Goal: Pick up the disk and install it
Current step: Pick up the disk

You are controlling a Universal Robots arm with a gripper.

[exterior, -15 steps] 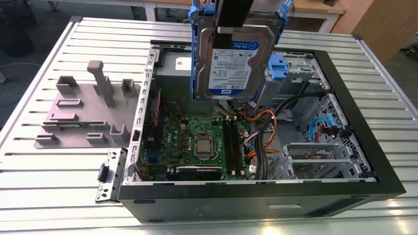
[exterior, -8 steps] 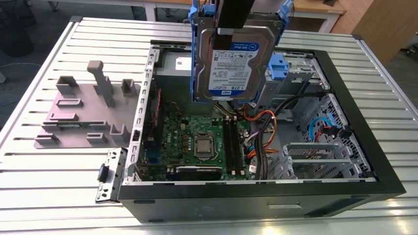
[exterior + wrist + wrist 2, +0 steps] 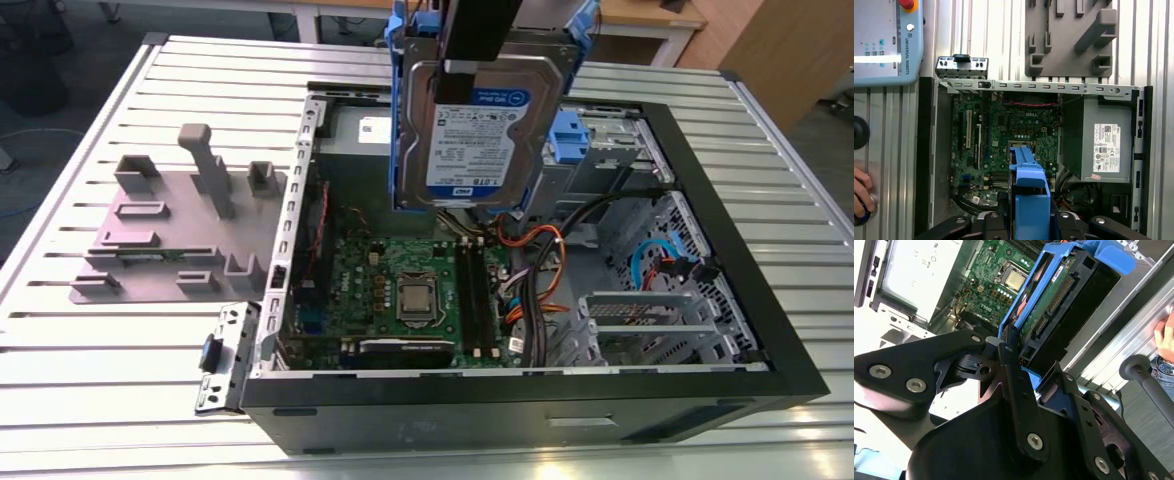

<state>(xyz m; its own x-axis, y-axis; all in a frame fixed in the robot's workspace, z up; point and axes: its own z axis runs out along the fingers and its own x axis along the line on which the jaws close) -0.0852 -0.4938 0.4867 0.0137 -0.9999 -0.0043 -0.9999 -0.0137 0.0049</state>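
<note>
In the exterior view the end effector (image 3: 467,62) comes down from the top edge with its black fingers closed on the disk (image 3: 483,140). The disk hangs upright in its blue frame (image 3: 396,120), label outward, in the air above the open computer case (image 3: 767,345). It is over the rear part of the motherboard (image 3: 407,290) and touches nothing below. The case lies on its side on the ribbed metal counter (image 3: 80,385), and a grey stand (image 3: 174,235) with upright posts sits just beside it on the exterior view's left. In the second wrist view the end effector (image 3: 1026,367) is clamped across the disk (image 3: 1054,300). One finger (image 3: 1013,375) presses on the blue frame's edge, and the drive's green circuit board and connector face the camera. A person's hand (image 3: 1165,332) with a wristwatch is at the edge. In the first wrist view the frame (image 3: 1029,192) is seen edge-on between the black fingers, above the motherboard. A power supply (image 3: 1104,145) sits in the case, and a teach pendant (image 3: 884,45) lies on the counter.
</note>
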